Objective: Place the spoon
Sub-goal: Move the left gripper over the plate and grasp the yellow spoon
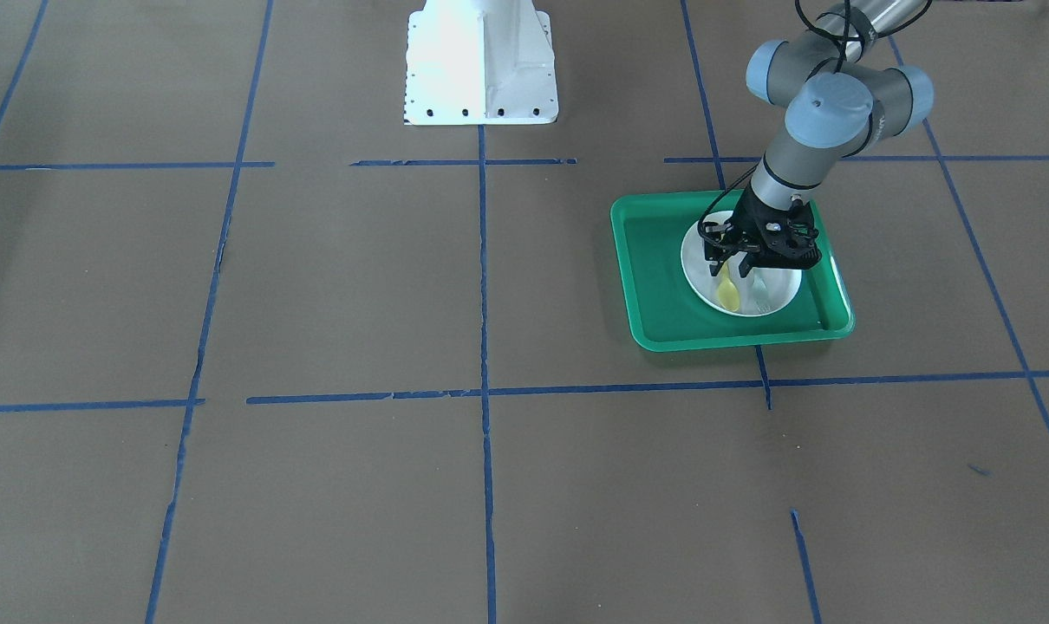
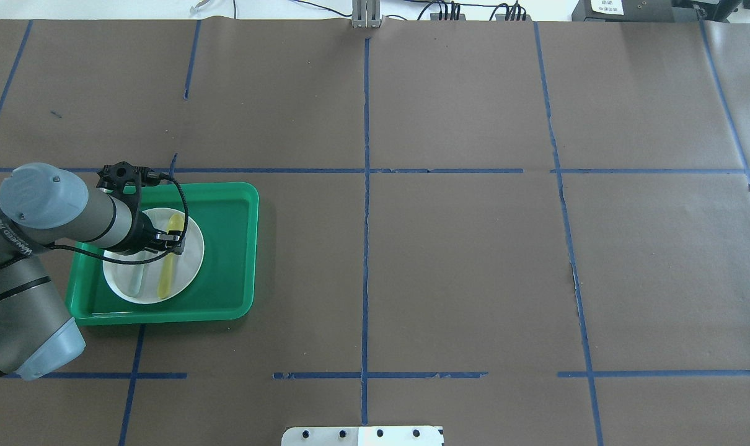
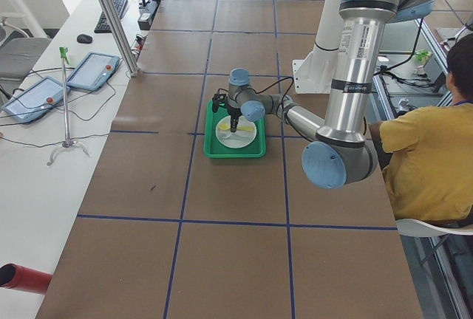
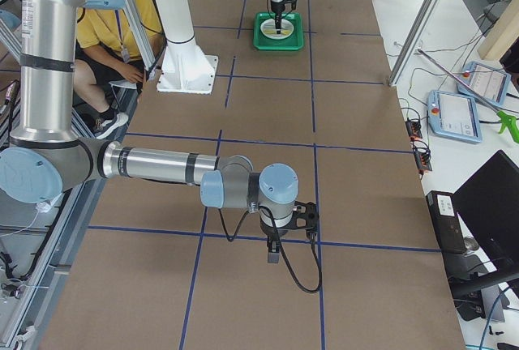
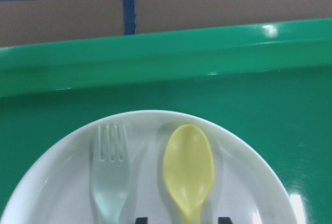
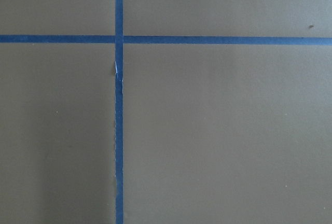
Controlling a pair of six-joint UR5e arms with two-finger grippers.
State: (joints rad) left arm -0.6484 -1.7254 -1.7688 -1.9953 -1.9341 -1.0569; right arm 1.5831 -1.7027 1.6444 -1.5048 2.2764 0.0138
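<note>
The yellow spoon (image 5: pixel 188 169) lies on a white plate (image 5: pixel 249 182) beside a pale grey fork (image 5: pixel 110 177), inside a green tray (image 5: pixel 155 58). In the overhead view the spoon (image 2: pixel 167 272) lies on the right part of the plate (image 2: pixel 121 275). My left gripper (image 2: pixel 172 241) is low over the plate and open, with one dark fingertip on each side of the spoon's handle (image 5: pixel 181 220). In the front-facing view it (image 1: pixel 737 260) stands just above the spoon (image 1: pixel 729 295). My right gripper (image 4: pixel 273 251) hangs over bare table far from the tray; I cannot tell if it is open.
The tray (image 2: pixel 226 248) sits on brown paper marked with blue tape lines. The fork (image 2: pixel 136 282) lies left of the spoon. The robot's white base (image 1: pixel 481 69) stands at the table's edge. A person in yellow (image 3: pixel 432 156) sits beside the table.
</note>
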